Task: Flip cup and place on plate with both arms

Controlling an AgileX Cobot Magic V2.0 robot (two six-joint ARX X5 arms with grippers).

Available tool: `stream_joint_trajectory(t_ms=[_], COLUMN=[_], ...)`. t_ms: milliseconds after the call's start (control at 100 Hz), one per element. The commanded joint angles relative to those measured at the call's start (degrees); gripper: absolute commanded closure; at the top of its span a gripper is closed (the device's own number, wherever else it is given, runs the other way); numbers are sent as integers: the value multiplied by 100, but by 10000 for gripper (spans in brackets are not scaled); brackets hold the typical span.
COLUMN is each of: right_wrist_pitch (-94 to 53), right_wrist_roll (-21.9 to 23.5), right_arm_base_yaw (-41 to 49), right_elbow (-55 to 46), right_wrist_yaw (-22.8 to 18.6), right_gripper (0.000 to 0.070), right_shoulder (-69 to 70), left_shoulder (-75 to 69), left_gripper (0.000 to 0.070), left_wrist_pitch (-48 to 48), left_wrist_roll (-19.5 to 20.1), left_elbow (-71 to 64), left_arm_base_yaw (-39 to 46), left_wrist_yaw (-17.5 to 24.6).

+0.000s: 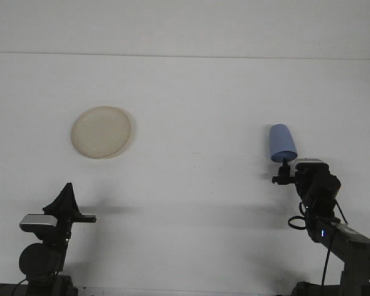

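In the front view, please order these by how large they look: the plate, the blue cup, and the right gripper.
1. The plate looks largest.
2. The right gripper comes close, its dark body in plain view just below the cup.
3. The blue cup shows least. The gripper sits nearer the camera, so real sizes could differ.
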Motion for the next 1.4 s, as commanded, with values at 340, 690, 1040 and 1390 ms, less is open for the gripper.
stream_joint_trajectory(t_ms=[340,690,1040,1390], right_wrist_pitch=[153,149,-1056,-4865], right_wrist_roll=[-216,-363,-243,1110], right_arm_base_yaw=[-9,-20,240,1329], right_elbow=[1084,1285,1285,1521], right_wrist_yaw=[-240,-605,-372,745], right_gripper=[253,700,700,700], right_shoulder=[1156,1338,168,-2911], left_shoulder=[-11,-11,-11,-11], left_gripper=[689,689,689,689], left_wrist_pitch=[74,76,76,76], left_wrist_roll=[-15,-15,-15,-15], left_elbow=[-109,-109,-109,-109], left_arm_base_yaw=[-11,-11,-11,-11], left_wrist_yaw=[-9,-11,-9,-11])
